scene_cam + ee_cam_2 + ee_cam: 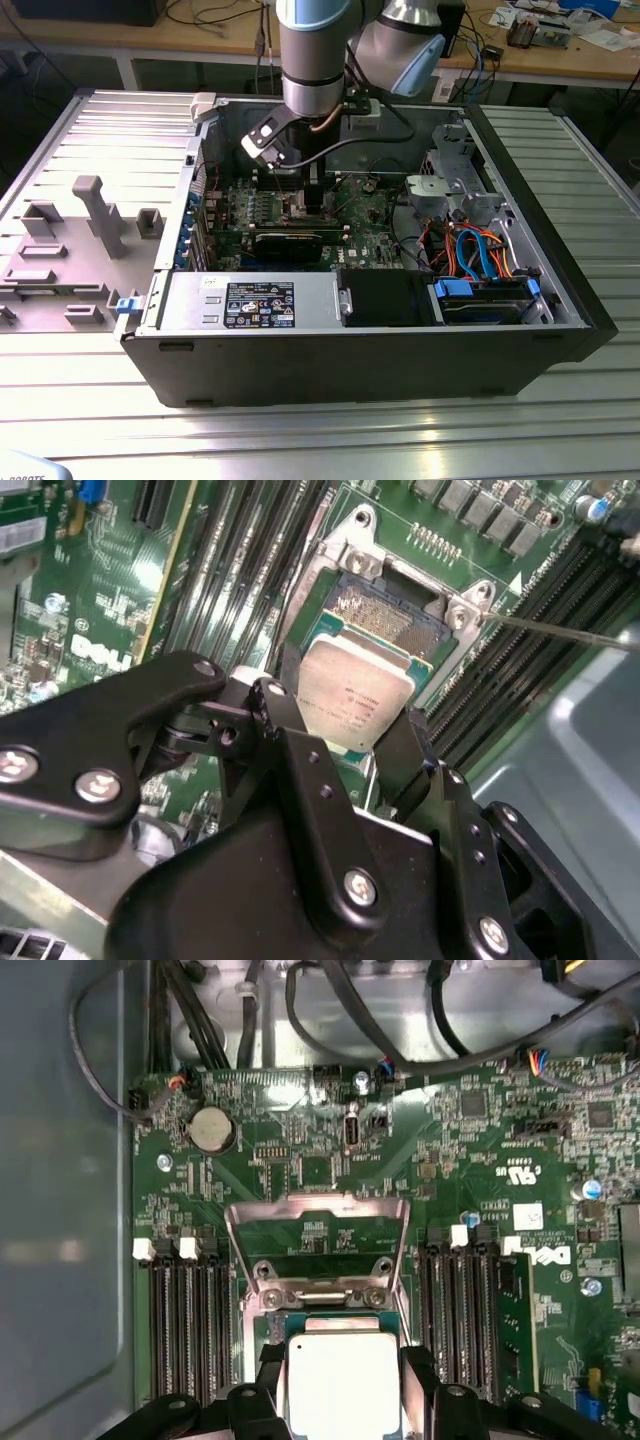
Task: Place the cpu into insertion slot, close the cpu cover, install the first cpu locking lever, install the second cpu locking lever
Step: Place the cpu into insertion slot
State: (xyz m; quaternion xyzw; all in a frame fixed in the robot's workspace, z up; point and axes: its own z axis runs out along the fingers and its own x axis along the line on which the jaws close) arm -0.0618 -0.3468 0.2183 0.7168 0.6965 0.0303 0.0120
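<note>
In the exterior view the arm is seen reaching down into an open computer case (350, 370); the gripper (303, 192) is lowered close over the green motherboard (370, 215), just beyond the long black graphics card (290, 243).

In the second wrist view the cpu (355, 702) is seen pinched by its edges between two black fingers (290, 730); it is held with its silvery top showing, over the nearer part of the insertion slot (385, 615); the slot's dark pin field is left uncovered past the chip; whether chip and slot are touching cannot be told. A thin metal lever (560, 630) is seen jutting out from a corner of the slot's rim.

In the first wrist view the cpu cover (318, 1203) is found swung up and open, hinged on the side of the slot away from the gripper; green board is seen through its square window; the cpu is gripped just beside that hinge; long black memory slots (185, 1330) are ranged on either side of the slot.
</note>
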